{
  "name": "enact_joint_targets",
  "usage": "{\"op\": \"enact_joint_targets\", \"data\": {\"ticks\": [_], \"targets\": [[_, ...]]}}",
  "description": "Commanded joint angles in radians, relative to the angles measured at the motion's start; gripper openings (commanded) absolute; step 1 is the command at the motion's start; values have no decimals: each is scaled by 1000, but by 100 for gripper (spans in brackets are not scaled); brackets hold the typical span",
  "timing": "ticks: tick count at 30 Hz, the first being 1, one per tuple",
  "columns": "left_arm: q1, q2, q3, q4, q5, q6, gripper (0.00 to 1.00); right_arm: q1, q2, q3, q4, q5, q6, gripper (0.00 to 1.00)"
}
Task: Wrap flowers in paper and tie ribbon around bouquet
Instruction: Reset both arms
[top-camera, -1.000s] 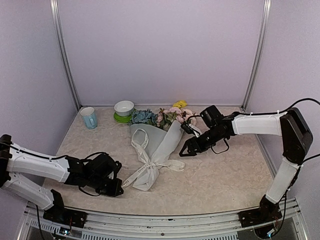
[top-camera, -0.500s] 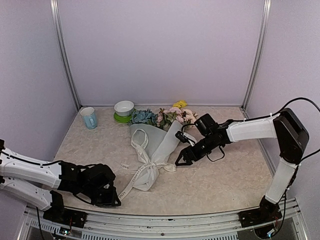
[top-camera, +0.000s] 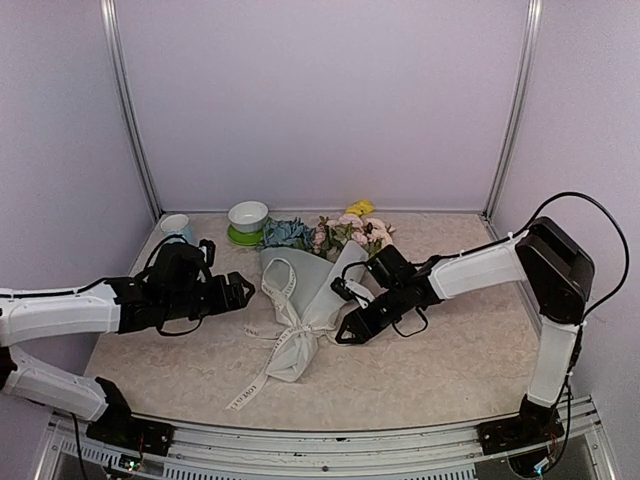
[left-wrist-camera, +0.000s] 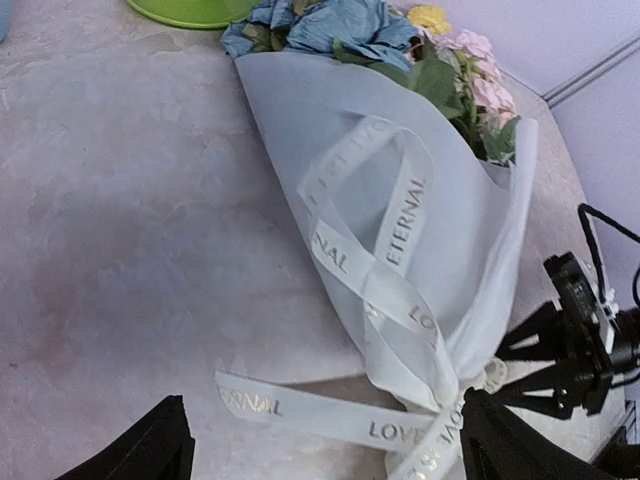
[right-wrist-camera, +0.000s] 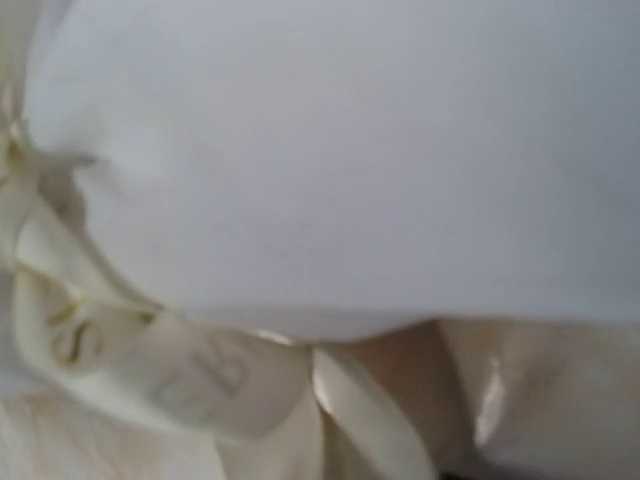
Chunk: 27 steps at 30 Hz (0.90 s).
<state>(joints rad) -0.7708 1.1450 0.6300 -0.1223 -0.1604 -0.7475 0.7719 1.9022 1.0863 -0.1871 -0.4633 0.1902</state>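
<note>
While the bouquet (top-camera: 312, 290) lies on the bench (top-camera: 440, 365), flowers far and tied stem end near, the right tool (top-camera: 345, 333) sits nearer, jaws parted just right of the ribbon (top-camera: 262, 370) knot; the left tool (top-camera: 245, 290) hangs released, off to its left.

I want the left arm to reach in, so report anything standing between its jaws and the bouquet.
Nothing visible does. The left gripper faces the bouquet across bare table; only the ribbon has a loose tail lying there. The cup and bowl stand farther back.
</note>
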Motion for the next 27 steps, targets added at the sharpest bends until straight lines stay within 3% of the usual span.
{"op": "enact_joint_targets", "data": {"ticks": [1,5,9,12,18,21,27], "targets": [[93,212,140,190,75,186,92,20,34,-32,50,10,60,43],[157,474,361,119,156,261,92,28,28,-44,56,9,70,23],[174,586,411,175,181,301,83,29,-2,-63,50,30,74,0],[190,636,428,185,186,310,58,24,-21,-73,46,36,76,0],[201,649,393,230,288,327,24,0,-51,-107,37,23,83,0],[209,649,368,231,259,317,0,-8,-63,-125,33,23,85,0],[264,637,298,209,172,238,0,-15,-76,-153,9,23,87,0]]}}
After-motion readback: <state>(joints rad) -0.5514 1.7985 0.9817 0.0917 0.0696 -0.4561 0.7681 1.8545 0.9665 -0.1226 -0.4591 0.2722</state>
